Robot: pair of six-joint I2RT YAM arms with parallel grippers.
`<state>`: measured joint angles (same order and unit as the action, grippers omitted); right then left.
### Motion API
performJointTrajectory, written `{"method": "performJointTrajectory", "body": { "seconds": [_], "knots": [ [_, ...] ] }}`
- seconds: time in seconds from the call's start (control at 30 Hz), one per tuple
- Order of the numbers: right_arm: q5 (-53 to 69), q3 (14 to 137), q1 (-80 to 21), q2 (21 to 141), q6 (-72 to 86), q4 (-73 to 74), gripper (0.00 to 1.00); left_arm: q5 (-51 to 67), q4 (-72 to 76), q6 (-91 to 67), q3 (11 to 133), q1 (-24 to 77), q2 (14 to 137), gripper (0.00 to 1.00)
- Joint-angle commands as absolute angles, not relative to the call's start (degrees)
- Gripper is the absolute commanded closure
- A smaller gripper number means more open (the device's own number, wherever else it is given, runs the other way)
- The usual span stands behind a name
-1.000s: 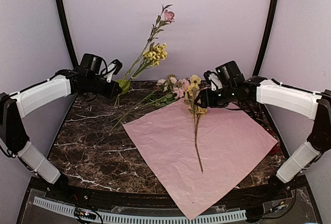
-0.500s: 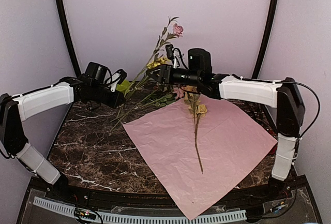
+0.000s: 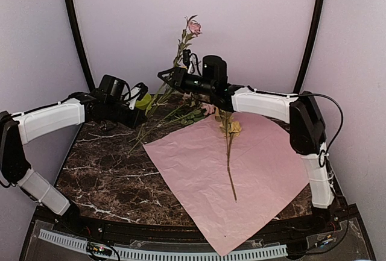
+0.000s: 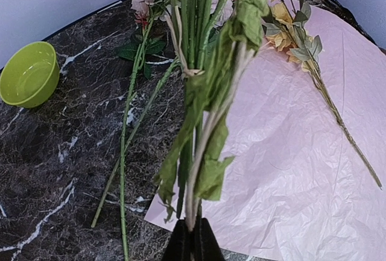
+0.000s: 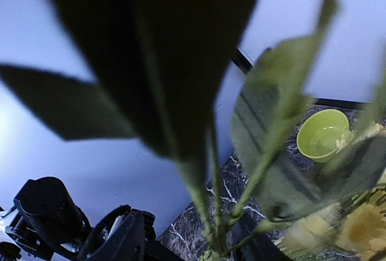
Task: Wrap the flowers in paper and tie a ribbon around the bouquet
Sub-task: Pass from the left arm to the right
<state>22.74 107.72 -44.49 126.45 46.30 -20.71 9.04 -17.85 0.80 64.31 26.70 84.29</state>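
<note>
My left gripper point(image 3: 140, 110) point(image 4: 193, 240) is shut on the lower ends of a bunch of flowers point(image 3: 194, 28) point(image 4: 205, 86) and holds them up tilted, pink rose on top. My right gripper point(image 3: 166, 78) point(image 5: 199, 246) reaches across from the right and stands open, one finger on each side of the bunch's green stems point(image 5: 214, 170). The pink paper point(image 3: 253, 170) point(image 4: 301, 152) lies flat on the table, and a single yellow-flowered stem point(image 3: 229, 152) point(image 4: 325, 86) lies on it. More pink and yellow flowers point(image 3: 196, 113) lie at the paper's far corner. The ribbon is out of view.
A small lime-green bowl point(image 3: 144, 99) point(image 4: 27, 74) point(image 5: 322, 133) sits on the dark marble table point(image 3: 102, 170) by the back wall, just behind the left gripper. Loose green stems point(image 4: 123, 152) lie left of the paper. Curved black poles and pale walls enclose the space.
The right arm swung from the right side across to the left and brought its jaws around the held stems, narrowing them a little. The left arm shifted slightly right with the bunch.
</note>
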Motion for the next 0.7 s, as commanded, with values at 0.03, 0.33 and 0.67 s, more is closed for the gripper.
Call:
{"method": "performJointTrajectory", "body": {
  "seconds": [0.03, 0.33, 0.67],
  "knots": [
    [24.3, 115.2, -44.9, 131.8, 49.8, -21.3, 0.68, 9.2, -16.9, 0.9, 63.4, 27.2, 82.3, 1.00],
    [25.0, 118.0, -44.9, 132.2, 49.8, -19.5, 0.77, 2.9, -17.8, -0.8, 62.4, 27.2, 82.9, 1.00],
    [23.3, 124.6, -45.8, 140.1, 55.7, -20.9, 1.00, -15.3, -27.6, -7.1, 67.2, 25.5, 91.2, 1.00]
  ]
}}
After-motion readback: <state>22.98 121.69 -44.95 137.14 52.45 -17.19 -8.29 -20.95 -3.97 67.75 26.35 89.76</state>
